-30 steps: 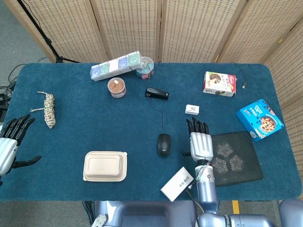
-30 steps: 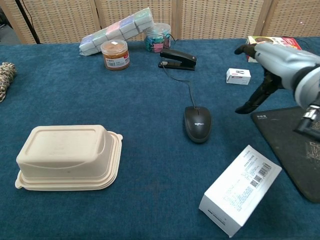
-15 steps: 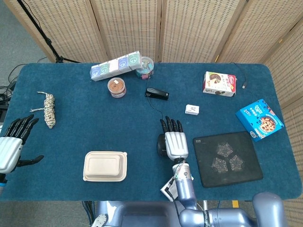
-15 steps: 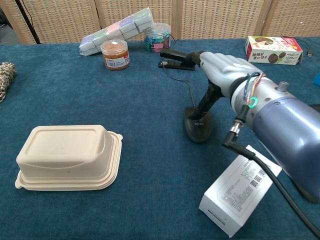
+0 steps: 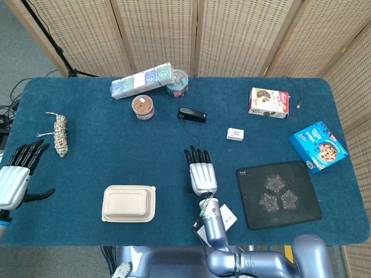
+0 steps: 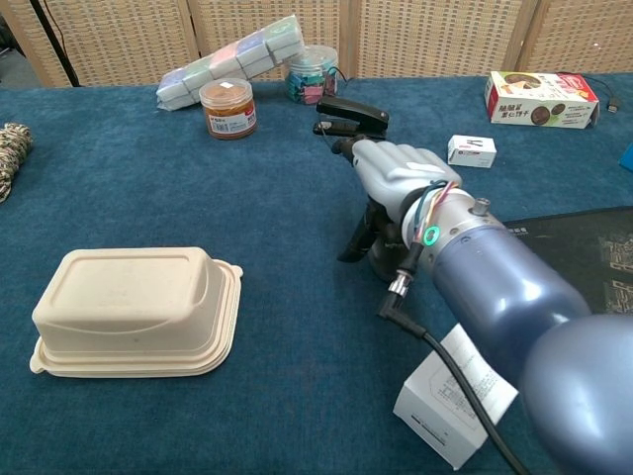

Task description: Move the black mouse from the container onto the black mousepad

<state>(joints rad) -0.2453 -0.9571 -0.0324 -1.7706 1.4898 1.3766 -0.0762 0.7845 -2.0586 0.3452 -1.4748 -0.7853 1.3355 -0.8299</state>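
Since the earlier frames the right hand (image 5: 201,175) has travelled from beside the black mousepad (image 5: 278,194) toward the 9 o'clock side and now sits directly over the black mouse (image 6: 381,259), which in the head view is entirely hidden beneath it. The left hand (image 5: 16,176) remains at the 9 o'clock edge of the surface (image 5: 116,145), fingers (image 5: 29,152) spread and holding nothing, essentially unchanged. The chest view shows what the head view cannot: a small dark portion of the mouse below the right palm, with the thumb reaching down on its near-left side; whether the right hand's fingers actually grip the mouse cannot be told, though they lie extended side by side. The mouse rests on the blue surface, well apart from the closed beige container (image 5: 128,202) at 9 o'clock of it and from the mousepad at 3 o'clock; its cable runs toward 12 o'clock to the black stapler (image 5: 192,114). The head view alone shows the left hand, the whole rope bundle (image 5: 59,133) and the whole blue cookie box (image 5: 317,146). The white carton (image 6: 450,401), plain in the chest view, is largely hidden by the right forearm from above.
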